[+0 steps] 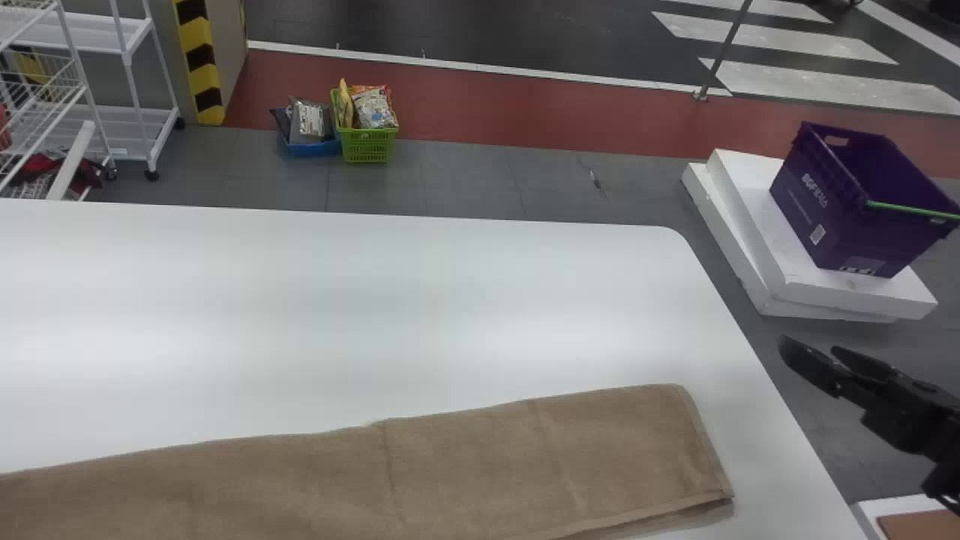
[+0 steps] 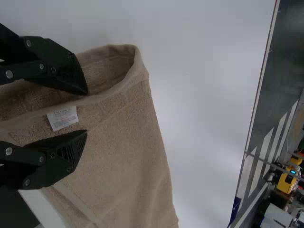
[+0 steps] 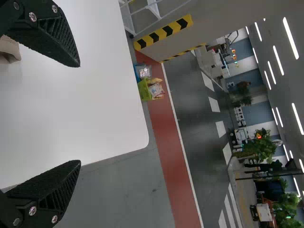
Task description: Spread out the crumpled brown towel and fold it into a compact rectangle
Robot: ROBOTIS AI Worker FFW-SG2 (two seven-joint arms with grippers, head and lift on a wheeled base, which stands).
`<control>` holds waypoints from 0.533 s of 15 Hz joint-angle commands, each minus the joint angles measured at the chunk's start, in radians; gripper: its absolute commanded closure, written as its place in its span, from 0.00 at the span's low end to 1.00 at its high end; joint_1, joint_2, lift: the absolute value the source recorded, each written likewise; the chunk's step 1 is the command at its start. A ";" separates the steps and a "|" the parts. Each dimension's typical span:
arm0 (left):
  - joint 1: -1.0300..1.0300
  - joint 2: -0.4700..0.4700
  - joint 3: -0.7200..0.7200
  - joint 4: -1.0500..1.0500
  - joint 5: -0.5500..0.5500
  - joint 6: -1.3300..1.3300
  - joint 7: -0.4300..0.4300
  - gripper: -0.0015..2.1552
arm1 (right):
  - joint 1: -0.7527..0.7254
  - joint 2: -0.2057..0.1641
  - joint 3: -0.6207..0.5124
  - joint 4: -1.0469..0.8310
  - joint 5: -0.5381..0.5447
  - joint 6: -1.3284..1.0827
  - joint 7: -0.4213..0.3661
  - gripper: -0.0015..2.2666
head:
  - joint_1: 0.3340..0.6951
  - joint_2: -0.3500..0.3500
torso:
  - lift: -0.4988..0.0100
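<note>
The brown towel (image 1: pixel 450 472) lies on the table as a long folded strip, running from the left edge of the head view to near the table's right side. Off that side, beyond the table edge, my right gripper (image 1: pixel 814 356) is held out; in the right wrist view the same gripper (image 3: pixel 78 114) stands wide open with nothing between its fingers. In the left wrist view my left gripper (image 2: pixel 86 111) is open over the end of the towel (image 2: pixel 128 152), where a white label and a curved, raised hem show. Whether the fingers touch the cloth I cannot tell.
The white table (image 1: pixel 337 300) stretches behind the towel. On the floor past its right side a purple crate (image 1: pixel 855 202) rests on white slabs (image 1: pixel 757 225). Green (image 1: pixel 367 142) and blue (image 1: pixel 311 146) baskets stand beyond the far edge, with a white rack (image 1: pixel 135 97) at the far left.
</note>
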 commanded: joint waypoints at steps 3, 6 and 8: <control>0.003 0.002 0.002 0.008 -0.015 0.008 0.010 0.09 | 0.001 -0.001 0.005 0.017 -0.011 -0.023 0.000 0.04 | 1.00 0.20 | 0.73; 0.001 0.004 -0.009 0.016 -0.027 0.004 0.058 0.09 | 0.001 -0.001 0.008 0.017 -0.009 -0.023 0.000 0.04 | 1.00 0.22 | 0.73; 0.000 0.007 -0.026 0.025 -0.030 0.004 0.067 0.09 | 0.001 -0.001 0.006 0.017 -0.009 -0.023 0.000 0.04 | 1.00 0.24 | 0.73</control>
